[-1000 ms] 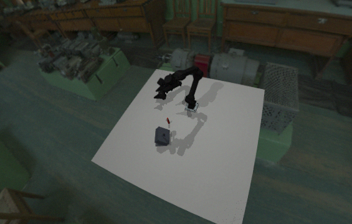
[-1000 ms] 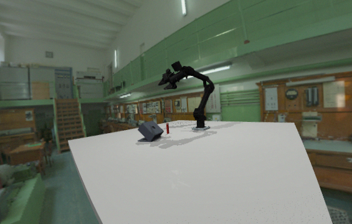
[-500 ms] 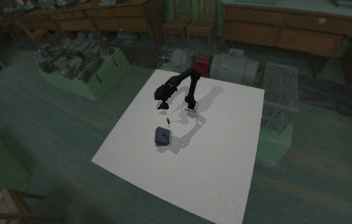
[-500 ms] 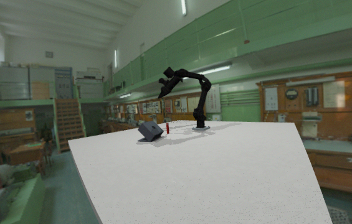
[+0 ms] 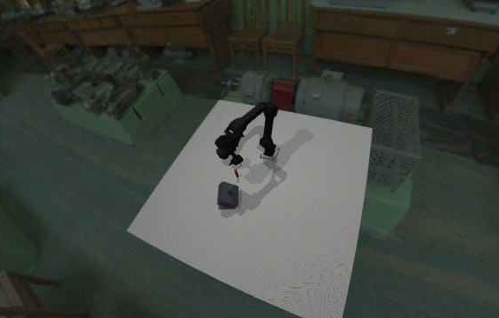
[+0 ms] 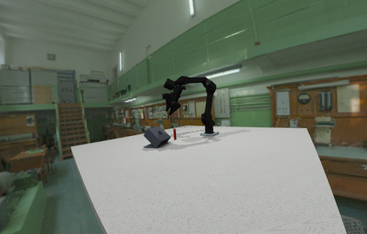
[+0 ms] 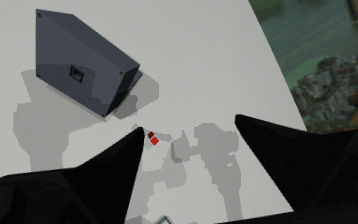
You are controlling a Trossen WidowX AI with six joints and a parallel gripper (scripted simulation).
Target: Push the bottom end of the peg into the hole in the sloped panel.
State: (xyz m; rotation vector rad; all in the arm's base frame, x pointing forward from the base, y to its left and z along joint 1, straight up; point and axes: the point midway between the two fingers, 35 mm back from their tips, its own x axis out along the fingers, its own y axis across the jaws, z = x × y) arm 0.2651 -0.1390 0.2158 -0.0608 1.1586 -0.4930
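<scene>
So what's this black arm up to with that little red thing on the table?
The black arm's claw is open and empty, hanging above a small red peg that stands upright on the white table. Beside the peg sits a dark sloped panel with one square hole in its face. The peg has not been picked up yet; it is meant to go into that hole.

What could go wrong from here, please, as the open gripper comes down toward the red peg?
The peg sits off-centre, close beside one finger of the open gripper, so a straight descent might tip it over. The sloped panel also stands near the peg, and the wide fingers could bump it.
</scene>
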